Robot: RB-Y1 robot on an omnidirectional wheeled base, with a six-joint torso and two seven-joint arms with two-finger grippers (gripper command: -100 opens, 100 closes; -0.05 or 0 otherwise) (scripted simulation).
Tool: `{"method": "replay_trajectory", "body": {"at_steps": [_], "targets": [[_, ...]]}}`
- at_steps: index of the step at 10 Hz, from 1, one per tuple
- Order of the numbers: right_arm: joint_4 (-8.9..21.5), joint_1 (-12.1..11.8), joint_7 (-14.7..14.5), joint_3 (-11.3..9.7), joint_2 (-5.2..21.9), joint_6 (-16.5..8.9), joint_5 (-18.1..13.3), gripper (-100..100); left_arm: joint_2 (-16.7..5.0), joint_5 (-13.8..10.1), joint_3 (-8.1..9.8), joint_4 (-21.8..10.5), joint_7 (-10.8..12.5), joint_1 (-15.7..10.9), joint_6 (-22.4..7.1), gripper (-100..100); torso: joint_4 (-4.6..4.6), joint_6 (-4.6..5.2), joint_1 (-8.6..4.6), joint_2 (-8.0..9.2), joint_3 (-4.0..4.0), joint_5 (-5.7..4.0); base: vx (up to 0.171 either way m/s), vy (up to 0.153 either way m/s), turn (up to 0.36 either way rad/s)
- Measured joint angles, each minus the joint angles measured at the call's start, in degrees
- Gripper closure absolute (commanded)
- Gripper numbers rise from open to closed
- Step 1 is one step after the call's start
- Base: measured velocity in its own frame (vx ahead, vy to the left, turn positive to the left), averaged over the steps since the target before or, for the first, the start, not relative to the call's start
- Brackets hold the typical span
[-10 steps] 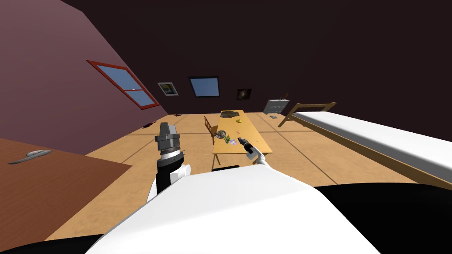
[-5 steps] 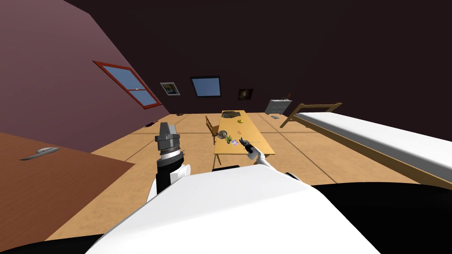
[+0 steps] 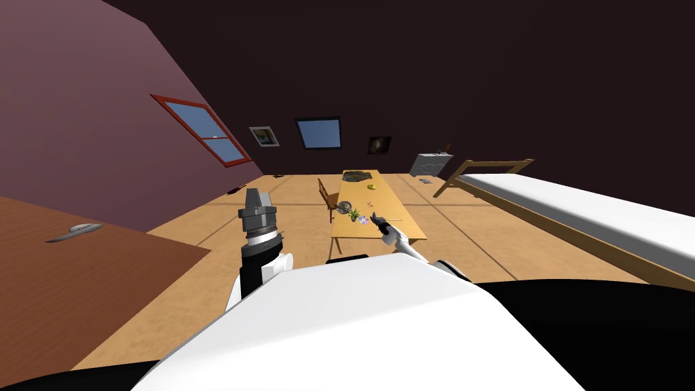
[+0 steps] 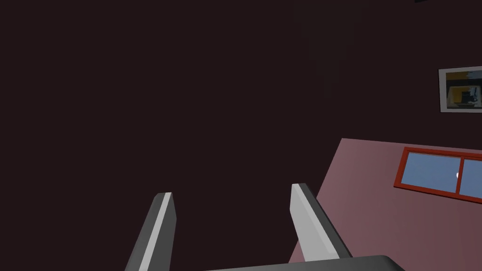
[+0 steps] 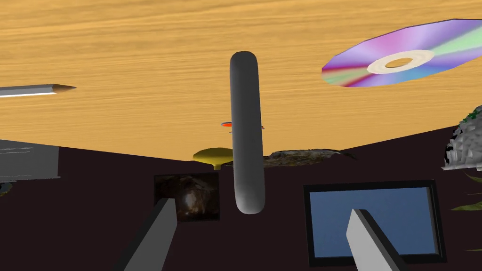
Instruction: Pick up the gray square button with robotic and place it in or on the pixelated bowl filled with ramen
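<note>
Centre frame, right wrist view: right gripper, released, straddles grey button for grasping; left gripper idle, released.

Disc, pencil flank R gripper.

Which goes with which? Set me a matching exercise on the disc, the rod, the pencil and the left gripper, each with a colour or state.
1 disc
2 rod
3 pencil
4 left gripper

a open
b pointed brown tip
c rainbow sheen
d plain grey, rounded ends

Pairs: 1c, 2d, 3b, 4a.
</note>
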State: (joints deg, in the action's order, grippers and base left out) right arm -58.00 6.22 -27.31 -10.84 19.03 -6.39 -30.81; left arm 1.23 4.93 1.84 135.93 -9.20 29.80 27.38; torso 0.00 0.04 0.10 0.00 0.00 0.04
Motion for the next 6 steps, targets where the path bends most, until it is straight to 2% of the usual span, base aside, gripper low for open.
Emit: {"method": "replay_trajectory", "body": {"at_steps": [2,3,4,6], "targets": [[3.0,1.2,-0.7,0.2,0.3,-0.4,-1.1,-100,0.0,0.0,0.0,0.0,0.0,0.0,0.0,0,-0.01,0.0,0.02,-0.03,-0.02,0.0,0.015,0.025,0.021],[3.2,1.3,-0.8,0.3,0.3,-0.3,-1.2,0,0.0,0.0,0.0,0.0,0.0,0.0,0.0,0,0.0,0.01,-0.04,0.0,0.0,-0.01,0.0,0.0,0.0],[3.2,1.3,-0.8,0.3,0.3,-0.3,-1.2,-100,0.0,0.0,0.0,0.0,0.0,0.0,0.0,0,0.0,0.01,-0.08,0.03,0.02,-0.02,0.075,0.016,-0.1],[3.7,0.0,-1.2,1.5,-0.3,1.9,-2.6,-100,0.0,0.0,0.01,0.0,0.0,0.0,0.0,0,-0.09,0.02,0.01,-0.47,-0.25,0.0,0.18,0.034,-0.099]]}}
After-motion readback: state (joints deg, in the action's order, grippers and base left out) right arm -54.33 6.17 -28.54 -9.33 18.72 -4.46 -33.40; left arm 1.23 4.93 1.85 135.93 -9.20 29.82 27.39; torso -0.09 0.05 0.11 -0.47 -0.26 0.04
